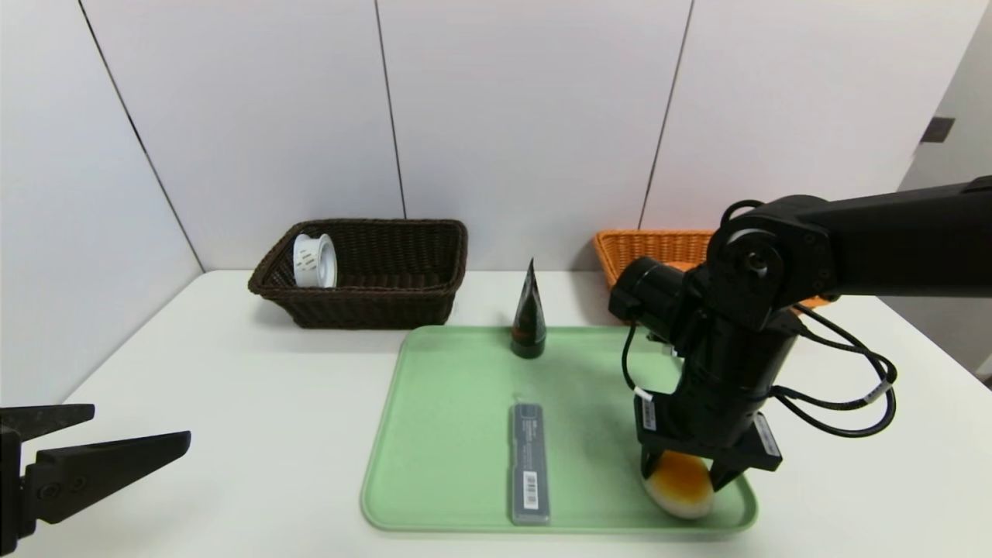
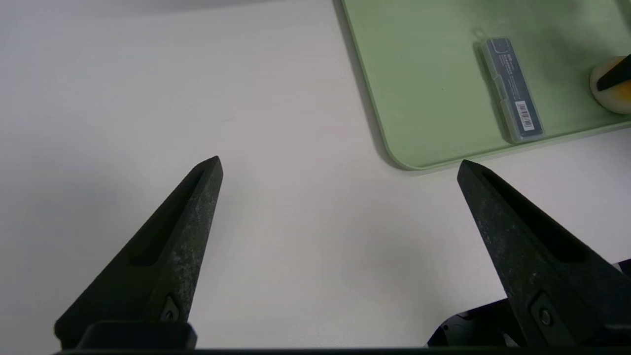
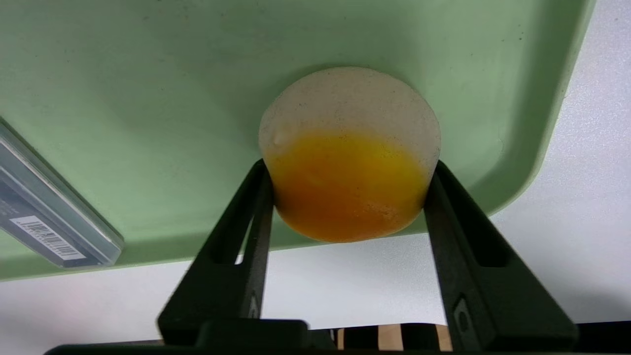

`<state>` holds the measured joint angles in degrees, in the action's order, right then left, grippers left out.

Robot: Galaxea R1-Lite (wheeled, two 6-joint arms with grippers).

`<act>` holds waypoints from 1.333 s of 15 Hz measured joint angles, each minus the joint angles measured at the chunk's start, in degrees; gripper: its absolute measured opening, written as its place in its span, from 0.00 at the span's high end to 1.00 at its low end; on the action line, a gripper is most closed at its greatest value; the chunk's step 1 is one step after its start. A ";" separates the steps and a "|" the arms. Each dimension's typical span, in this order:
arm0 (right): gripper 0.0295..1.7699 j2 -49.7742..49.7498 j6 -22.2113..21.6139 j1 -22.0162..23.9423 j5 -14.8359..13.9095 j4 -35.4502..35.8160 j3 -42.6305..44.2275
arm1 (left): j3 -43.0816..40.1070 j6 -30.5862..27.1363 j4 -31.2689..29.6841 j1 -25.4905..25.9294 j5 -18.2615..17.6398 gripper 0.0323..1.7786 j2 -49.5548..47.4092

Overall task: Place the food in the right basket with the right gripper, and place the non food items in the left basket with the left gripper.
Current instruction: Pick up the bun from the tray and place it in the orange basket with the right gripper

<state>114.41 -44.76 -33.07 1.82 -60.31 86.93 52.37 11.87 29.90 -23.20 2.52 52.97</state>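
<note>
The food in view is an oval cream bun [image 1: 682,488] [image 3: 345,108] with an orange-yellow top, lying at the near right corner of the green tray [image 1: 449,387]. My right gripper [image 1: 685,473] [image 3: 348,167] points straight down over it, its fingers pressed against the bun's two sides. On the tray also lie a long grey case [image 1: 529,463] [image 2: 512,88] and an upright dark cone-shaped tube [image 1: 529,318]. A white tape roll [image 1: 314,261] rests inside the dark brown left basket [image 1: 387,302]. The orange right basket [image 1: 651,248] is partly hidden behind my right arm. My left gripper [image 1: 139,425] [image 2: 340,162] hovers open over bare table at the near left.
Both baskets stand against the white back wall, the tray in front of them. White wall panels close off the left side. A black cable loops off my right arm [image 1: 852,403] beside the tray's right edge.
</note>
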 joint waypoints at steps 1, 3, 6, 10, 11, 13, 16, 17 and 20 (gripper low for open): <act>0.54 0.04 0.01 0.00 0.09 0.00 0.00 | 0.00 0.00 -0.02 0.00 0.00 0.05 -0.02; 0.91 0.06 0.04 0.04 0.39 -0.02 0.00 | 0.07 0.00 0.00 0.00 0.00 0.05 0.00; 0.99 -0.77 0.06 0.04 0.30 -0.11 0.89 | 0.11 -0.02 -0.02 0.00 -0.02 0.05 0.06; 0.99 -4.33 -0.22 0.48 0.38 -0.24 5.95 | 0.07 -0.09 -0.02 -0.04 0.00 0.05 0.20; 0.99 -5.78 -0.40 1.02 0.77 -0.09 8.16 | 0.00 -0.09 0.00 -0.04 0.01 0.05 0.23; 0.99 -8.42 -0.20 3.91 1.40 1.60 12.19 | -0.06 -0.11 -0.02 -0.06 0.00 0.05 0.52; 0.99 -10.50 0.17 10.67 1.32 11.89 16.19 | 0.18 0.09 -0.02 -0.01 -0.02 0.05 1.46; 0.99 -10.65 0.26 12.98 1.21 16.15 16.96 | 0.30 0.20 -0.06 -0.01 -0.13 0.05 1.80; 0.99 -7.98 0.65 20.46 0.99 28.87 17.97 | 0.44 0.30 -0.13 -0.06 -1.67 0.05 2.57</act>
<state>106.42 -44.12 -12.62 2.80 -31.44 104.90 52.81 12.18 29.77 -23.26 0.85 55.54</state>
